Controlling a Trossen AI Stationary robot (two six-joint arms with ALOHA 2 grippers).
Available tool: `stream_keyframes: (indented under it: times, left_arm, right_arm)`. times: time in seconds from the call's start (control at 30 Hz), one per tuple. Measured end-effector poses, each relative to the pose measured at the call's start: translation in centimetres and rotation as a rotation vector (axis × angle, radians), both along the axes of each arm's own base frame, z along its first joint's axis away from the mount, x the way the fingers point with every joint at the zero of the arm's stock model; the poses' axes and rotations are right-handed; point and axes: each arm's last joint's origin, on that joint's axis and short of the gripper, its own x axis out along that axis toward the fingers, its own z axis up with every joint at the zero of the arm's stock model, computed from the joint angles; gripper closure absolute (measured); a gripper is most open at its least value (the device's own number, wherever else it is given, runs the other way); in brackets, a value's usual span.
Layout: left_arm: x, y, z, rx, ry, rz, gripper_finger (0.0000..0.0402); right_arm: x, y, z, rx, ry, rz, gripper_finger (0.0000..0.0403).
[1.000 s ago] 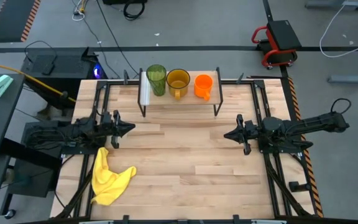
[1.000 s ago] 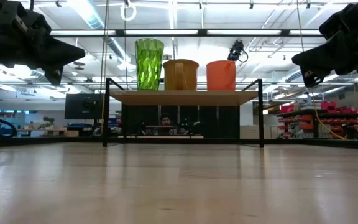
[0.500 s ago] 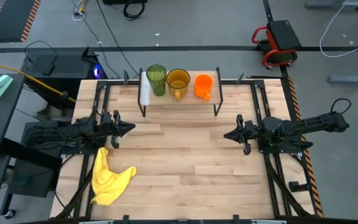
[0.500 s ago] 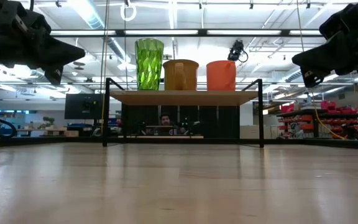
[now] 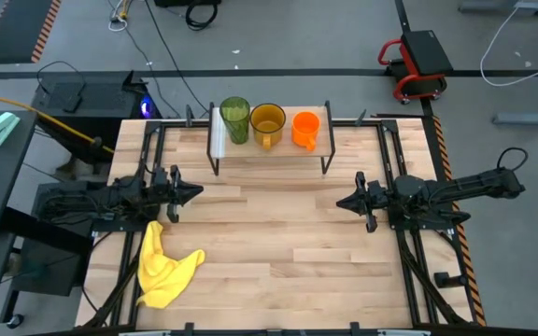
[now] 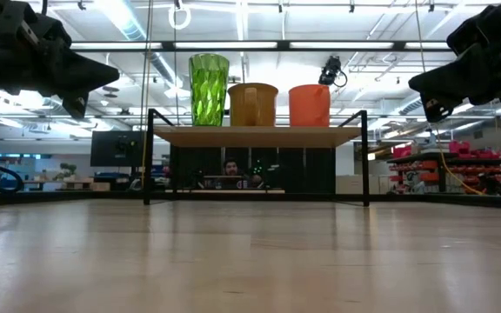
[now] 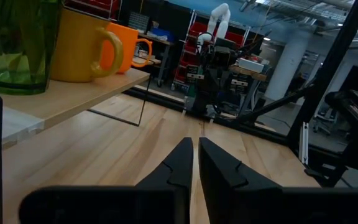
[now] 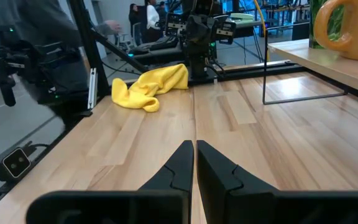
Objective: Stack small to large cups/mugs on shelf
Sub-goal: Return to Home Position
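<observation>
Three cups stand in a row by their bases on the shelf (image 5: 269, 149) at the table's far edge: a green tumbler (image 5: 234, 119) on the left, an amber mug (image 5: 267, 123) in the middle, an orange mug (image 5: 305, 129) on the right. In the low view they are the green tumbler (image 6: 208, 89), the amber mug (image 6: 252, 104) and the orange mug (image 6: 309, 105). My left gripper (image 5: 198, 192) hovers at the table's left side, pointing level toward the middle, shut and holding nothing (image 7: 195, 147). My right gripper (image 5: 338, 203) hovers at the right side, likewise shut and holding nothing (image 8: 194, 148).
A yellow cloth (image 5: 164, 265) lies crumpled on the table near the front left, also the yellow cloth (image 8: 151, 86) in the right wrist view. The shelf stands on thin black legs (image 6: 150, 156). Bare wooden tabletop (image 5: 278, 233) spreads between the two arms.
</observation>
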Motion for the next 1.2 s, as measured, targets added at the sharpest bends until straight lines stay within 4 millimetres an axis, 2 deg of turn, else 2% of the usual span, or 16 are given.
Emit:
stream_keyframes:
  times: [0.27, 0.63, 1.2]
  left_arm:
    - [0.0, 0.0, -0.01, 0.0, 0.0, 0.0, 0.0378]
    - [0.0, 0.0, -0.01, 0.0, 0.0, 0.0, 0.0366]
    - [0.0, 0.0, -0.01, 0.0, 0.0, 0.0, 0.0373]
  right_arm:
    - [0.0, 0.0, 0.0, 0.0, 0.0, 0.0, 0.0376]
    - [0.0, 0.0, 0.0, 0.0, 0.0, 0.0, 0.0376]
    - [0.0, 0.0, 0.0, 0.0, 0.0, 0.0, 0.0376]
